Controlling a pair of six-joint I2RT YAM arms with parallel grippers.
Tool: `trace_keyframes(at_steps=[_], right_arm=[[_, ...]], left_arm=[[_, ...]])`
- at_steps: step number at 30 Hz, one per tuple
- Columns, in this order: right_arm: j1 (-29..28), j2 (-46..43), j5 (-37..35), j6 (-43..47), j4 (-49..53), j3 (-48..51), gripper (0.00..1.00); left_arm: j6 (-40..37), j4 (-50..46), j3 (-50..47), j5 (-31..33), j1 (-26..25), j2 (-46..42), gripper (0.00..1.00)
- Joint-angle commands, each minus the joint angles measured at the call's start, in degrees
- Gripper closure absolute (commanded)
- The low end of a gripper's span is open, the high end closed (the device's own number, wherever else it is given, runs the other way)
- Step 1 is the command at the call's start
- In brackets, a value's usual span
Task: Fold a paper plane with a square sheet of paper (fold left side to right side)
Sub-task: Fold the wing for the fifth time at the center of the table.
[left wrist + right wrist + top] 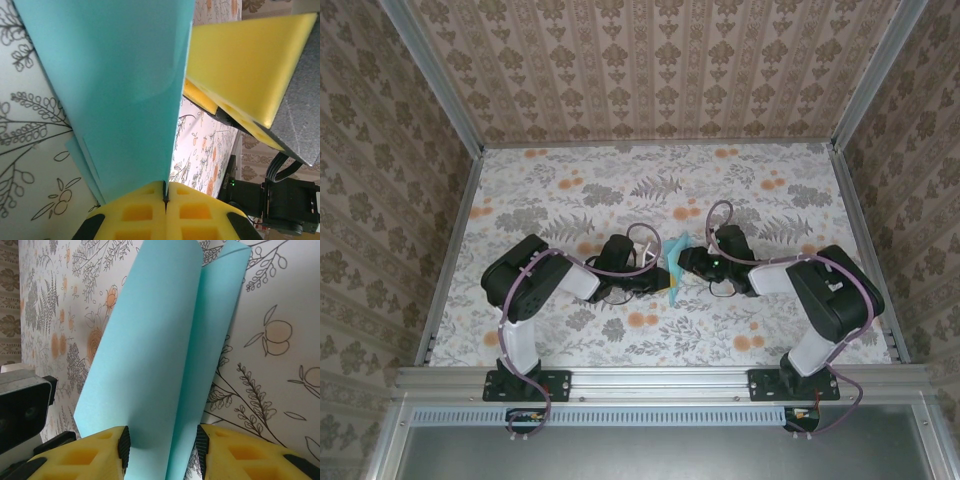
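Floral table [570,200]; paper [680,247] mostly visible.

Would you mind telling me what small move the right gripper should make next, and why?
Probably close the right gripper the rest of the way. Its pads stand apart on either side of the doubled blue paper, whose layers bulge open between them, while the left gripper is shut on the paper. Closing should press the layers together.

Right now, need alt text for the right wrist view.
A light blue paper sheet, loosely folded lengthwise, runs up the frame from between the right gripper's yellow foam jaws, which sit apart on either side of it. Behind it lies the floral-print table.
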State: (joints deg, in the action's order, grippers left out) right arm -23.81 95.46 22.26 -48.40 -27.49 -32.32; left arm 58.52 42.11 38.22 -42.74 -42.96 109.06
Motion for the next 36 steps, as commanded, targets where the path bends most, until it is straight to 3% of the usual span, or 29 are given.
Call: trace_keyframes(at_steps=[1, 8, 20, 28, 36], right_arm=[[-0.79, 2.27, -1.87, -0.75, 0.7, -1.73, 0.58], [-1.4, 3.62, -3.34, -0.13, 6.08, -3.71, 0.6], [-1.69, 5.49, -4.81, 0.08, 10.07, -4.43, 0.62], [-1.68, 5.48, -4.95, 0.25, 10.33, -4.38, 0.62], [-1.68, 5.26, -5.02, 0.52, 10.76, -4.25, 0.62]], left_arm=[[0.69, 1.31, -0.57, -1.04, 0.51, 0.9, 0.99], [0.8, 1.32, -0.39, -1.12, 0.59, 1.07, 0.96], [0.08, -0.17, -1.08, -1.12, 1.42, -2.35, 0.81], [-2.65, -6.06, -1.67, -1.03, 4.49, -7.69, 0.67], [-5.06, -11.37, 3.05, -1.88, 6.06, -5.62, 0.6]])
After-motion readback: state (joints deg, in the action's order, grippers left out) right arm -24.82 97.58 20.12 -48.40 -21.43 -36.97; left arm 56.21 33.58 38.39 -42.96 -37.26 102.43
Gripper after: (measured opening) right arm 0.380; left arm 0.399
